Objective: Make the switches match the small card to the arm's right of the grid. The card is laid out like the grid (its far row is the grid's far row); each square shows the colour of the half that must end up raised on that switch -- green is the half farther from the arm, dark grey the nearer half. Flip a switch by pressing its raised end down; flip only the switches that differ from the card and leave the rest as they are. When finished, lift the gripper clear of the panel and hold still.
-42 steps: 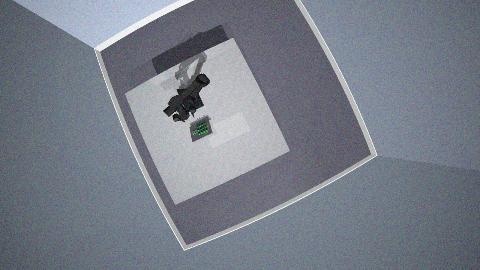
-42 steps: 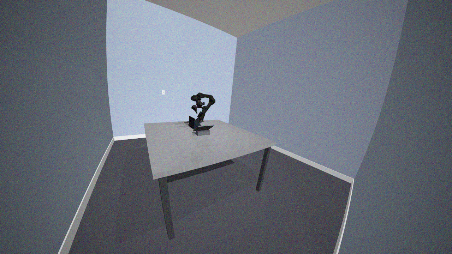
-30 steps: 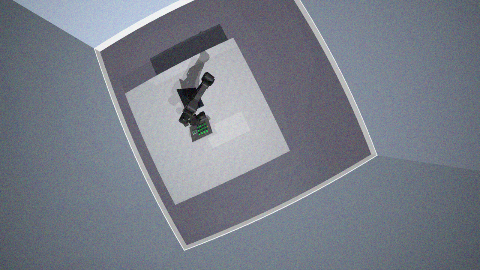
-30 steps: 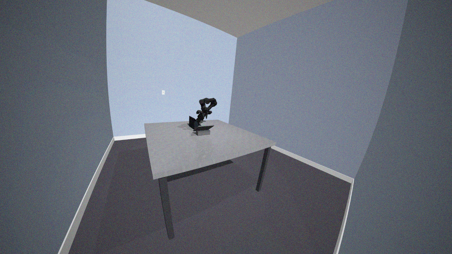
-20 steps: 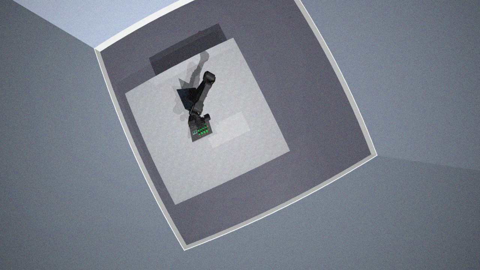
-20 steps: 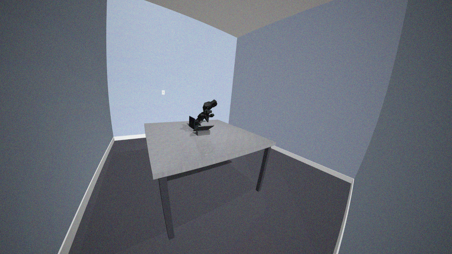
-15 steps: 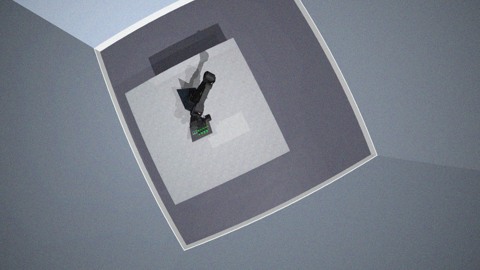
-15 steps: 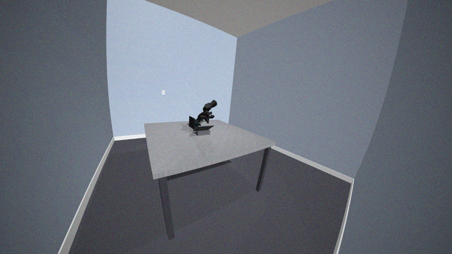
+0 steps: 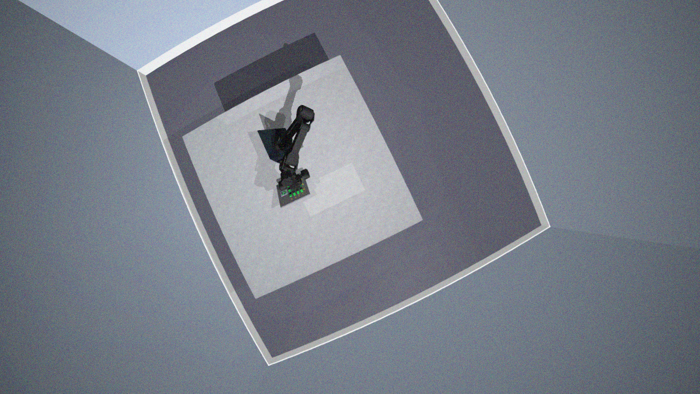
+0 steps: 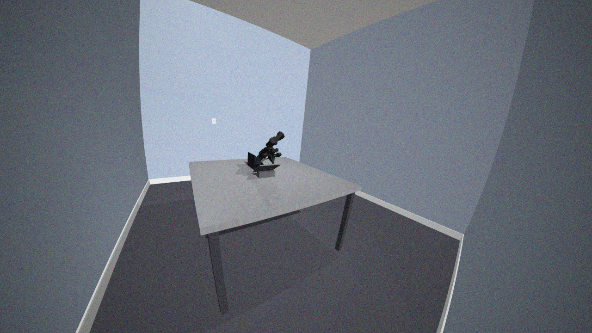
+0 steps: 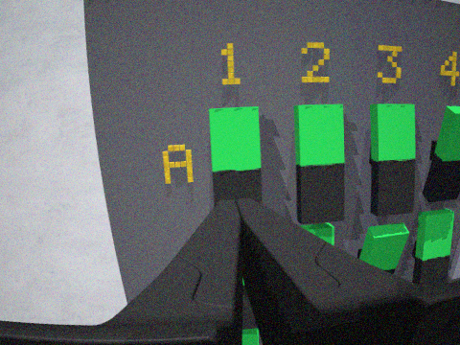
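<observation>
In the wrist view, the gripper's fingers hide most of the lower switches — the nearest row almost wholly — and the right edge cuts the yellow 4 (image 11: 449, 68). The card (image 9: 284, 192) is too small to read from above.
</observation>
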Tool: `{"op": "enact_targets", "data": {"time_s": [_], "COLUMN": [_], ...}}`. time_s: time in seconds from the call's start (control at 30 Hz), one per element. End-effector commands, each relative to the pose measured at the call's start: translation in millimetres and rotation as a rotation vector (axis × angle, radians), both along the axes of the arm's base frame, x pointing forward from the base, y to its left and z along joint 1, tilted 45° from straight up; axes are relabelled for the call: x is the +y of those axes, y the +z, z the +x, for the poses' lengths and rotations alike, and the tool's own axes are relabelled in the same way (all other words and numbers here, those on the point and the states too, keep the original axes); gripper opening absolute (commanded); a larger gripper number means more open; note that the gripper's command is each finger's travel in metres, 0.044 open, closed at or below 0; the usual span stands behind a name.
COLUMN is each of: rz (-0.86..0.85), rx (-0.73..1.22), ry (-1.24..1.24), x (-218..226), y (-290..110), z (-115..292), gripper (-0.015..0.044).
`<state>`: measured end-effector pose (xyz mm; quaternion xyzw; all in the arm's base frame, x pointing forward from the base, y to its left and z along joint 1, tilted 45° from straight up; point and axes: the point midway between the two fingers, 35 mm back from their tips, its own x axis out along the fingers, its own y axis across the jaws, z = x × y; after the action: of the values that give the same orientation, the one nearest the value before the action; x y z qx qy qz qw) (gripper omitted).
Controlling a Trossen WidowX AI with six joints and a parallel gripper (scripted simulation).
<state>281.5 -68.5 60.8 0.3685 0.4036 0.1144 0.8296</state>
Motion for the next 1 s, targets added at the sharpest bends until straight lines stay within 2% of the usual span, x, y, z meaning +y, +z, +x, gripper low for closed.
{"op": "enact_targets", "data": {"time_s": [0.0, 0.97], "rz": [-0.001, -0.001], "rx": [0.007, 0.007], "ry": [-0.004, -0.004], "x": [2.2, 3.1], "y": [-4.5, -5.6], "z": [2.4, 3.5], "gripper": [0.0, 0.0]}}
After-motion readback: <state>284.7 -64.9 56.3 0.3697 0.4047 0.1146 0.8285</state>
